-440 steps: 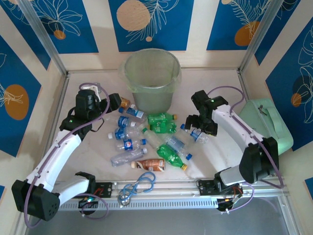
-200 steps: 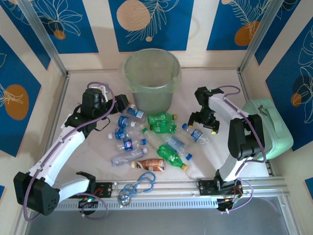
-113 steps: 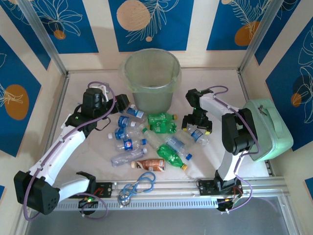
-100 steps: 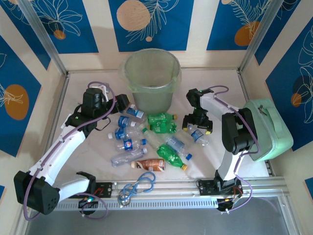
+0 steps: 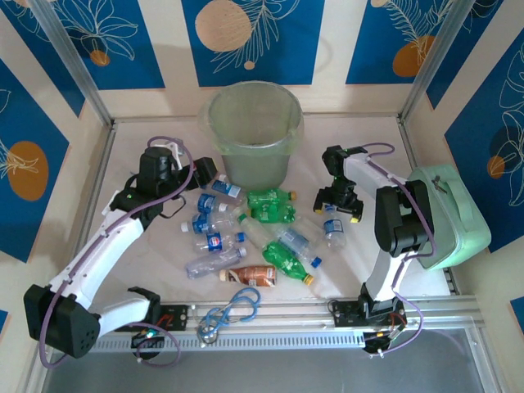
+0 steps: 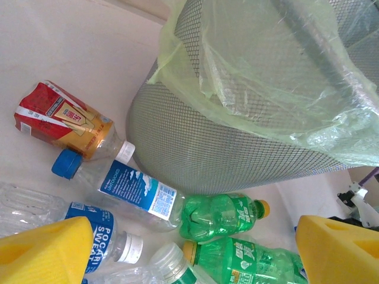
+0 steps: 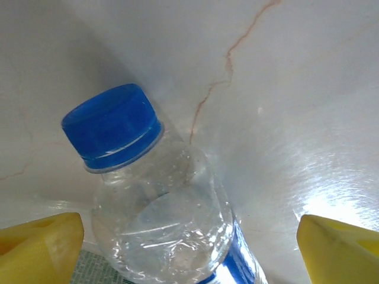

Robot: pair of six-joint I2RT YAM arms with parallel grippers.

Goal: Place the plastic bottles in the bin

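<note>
clear crinkled bottle [image 7: 163,222], blue cap [image 7: 111,124], blue label [image 7: 238,263], on pale table [image 7: 284,89]

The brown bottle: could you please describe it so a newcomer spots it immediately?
In the top view, look straight below the bin. The brown bottle lies on its side at the pile's near edge, just above the looped cable; its neighbours are clear or green.

Top: high behind arm bases, looking down. Left wrist near pale green mesh bin [image 6: 237,148], right wrist tight on clear blue-capped bottle [image 7: 166,231], both shared overhead.
</note>
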